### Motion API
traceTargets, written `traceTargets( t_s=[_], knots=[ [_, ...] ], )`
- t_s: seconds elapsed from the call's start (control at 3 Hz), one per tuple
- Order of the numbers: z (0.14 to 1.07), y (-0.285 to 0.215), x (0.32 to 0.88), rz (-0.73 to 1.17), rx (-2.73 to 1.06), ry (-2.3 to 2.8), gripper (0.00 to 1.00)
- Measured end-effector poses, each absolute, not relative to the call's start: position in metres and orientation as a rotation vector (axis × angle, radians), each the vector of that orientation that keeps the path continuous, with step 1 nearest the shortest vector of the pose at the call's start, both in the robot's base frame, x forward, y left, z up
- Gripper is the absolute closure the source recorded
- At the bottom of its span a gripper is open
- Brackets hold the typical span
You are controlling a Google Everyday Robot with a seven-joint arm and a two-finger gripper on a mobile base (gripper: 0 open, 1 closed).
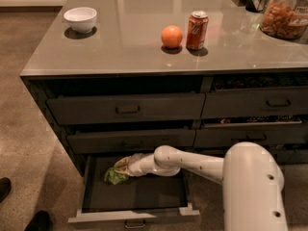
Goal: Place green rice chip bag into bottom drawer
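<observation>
We log gripper inside open bottom drawer, jaws apparently clamped on green rice chip bag; bag trails down-left from jaws, over drawer's back-left floor.

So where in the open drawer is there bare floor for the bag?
In the drawer, bare floor runs from the chip bag to the front panel and right wall. Crowded only at the back left, where the gripper sits over the bag.
</observation>
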State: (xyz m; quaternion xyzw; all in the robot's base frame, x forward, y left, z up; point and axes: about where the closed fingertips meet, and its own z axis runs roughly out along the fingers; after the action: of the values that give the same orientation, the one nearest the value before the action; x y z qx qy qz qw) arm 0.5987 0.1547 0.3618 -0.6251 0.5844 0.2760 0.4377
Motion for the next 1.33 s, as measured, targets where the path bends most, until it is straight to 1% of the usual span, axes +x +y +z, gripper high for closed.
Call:
traceTargets(
  t_s=[0.33,0.67,1.0,1.33],
  knots=[
    [0.331,0.149,0.611,0.677,-1.559,1.491,1.00],
    [0.301,0.142,0.619,0.672,-1.551,1.538,0.97],
    [0.288,0.141,0.621,0.674,-1.545,1.556,0.74],
    [0.279,0.147,0.621,0.690,-1.544,1.543,0.43]
  ],
)
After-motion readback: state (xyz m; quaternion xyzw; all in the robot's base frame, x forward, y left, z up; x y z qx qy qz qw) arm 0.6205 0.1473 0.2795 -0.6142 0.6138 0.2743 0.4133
